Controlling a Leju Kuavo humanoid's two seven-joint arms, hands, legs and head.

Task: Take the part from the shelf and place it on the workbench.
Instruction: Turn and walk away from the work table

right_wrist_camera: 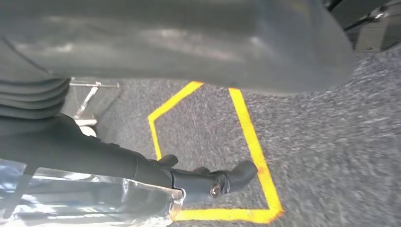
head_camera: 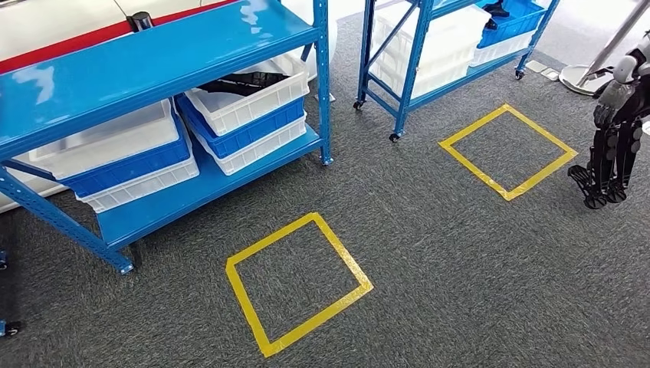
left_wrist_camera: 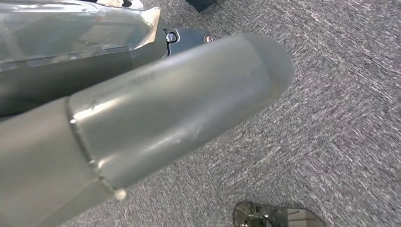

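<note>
Dark glossy part [head_camera: 245,81], flat and irregular, lying in a white ribbed plastic crate [head_camera: 264,103] on the blue metal shelf [head_camera: 153,54], long axis along the crate's length. Right hand [head_camera: 609,165] hanging over grey carpet [head_camera: 429,253], dark fingers loosely extended, holding nothing. Left hand [left_wrist_camera: 165,109]: smooth grey thumb close up, grip impossible to judge. Yellow tape square [head_camera: 297,284] on the floor.

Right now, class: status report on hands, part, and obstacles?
Right hand open, holding nothing. Left hand: fingers hidden. Dark part in white bin on blue shelf. Shelf deck close above it.
</note>
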